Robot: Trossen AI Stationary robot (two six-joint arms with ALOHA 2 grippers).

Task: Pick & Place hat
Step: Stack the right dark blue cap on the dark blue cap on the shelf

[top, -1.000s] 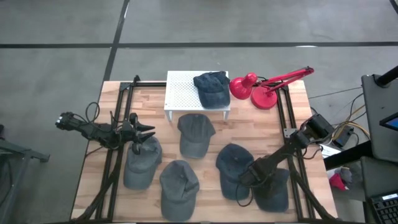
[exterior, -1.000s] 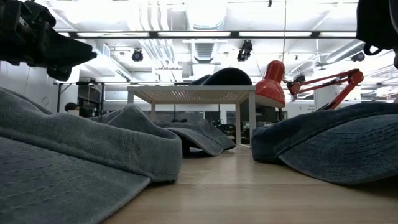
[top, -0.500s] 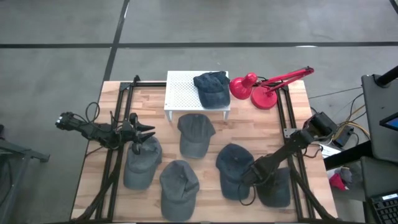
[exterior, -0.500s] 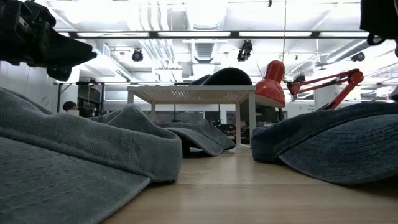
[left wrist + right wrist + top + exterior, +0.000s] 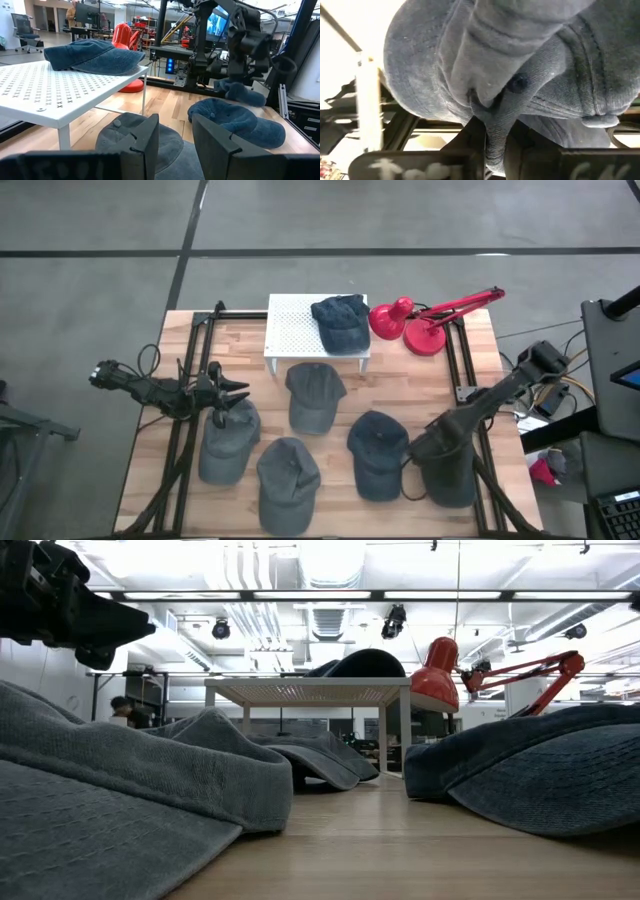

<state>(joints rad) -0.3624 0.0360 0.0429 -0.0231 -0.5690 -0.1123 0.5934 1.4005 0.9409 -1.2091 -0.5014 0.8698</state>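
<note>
Left gripper (image 5: 232, 388) unmoved over the left-front hat (image 5: 226, 442), fingers partly apart, holding nothing. Rack (image 5: 300, 330) bearing one hat (image 5: 340, 322); red lamp (image 5: 425, 322) beside it. Right gripper (image 5: 440, 444), wide a second ago, now pinched on gray hat (image 5: 447, 475), raised at right front beside a blue hat (image 5: 379, 456).

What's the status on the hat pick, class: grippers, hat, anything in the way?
Right gripper shut on dark hat, front right of table. Left gripper hovering over left-side cap, holding nothing. White rack holds one hat; red lamp beside it.
</note>
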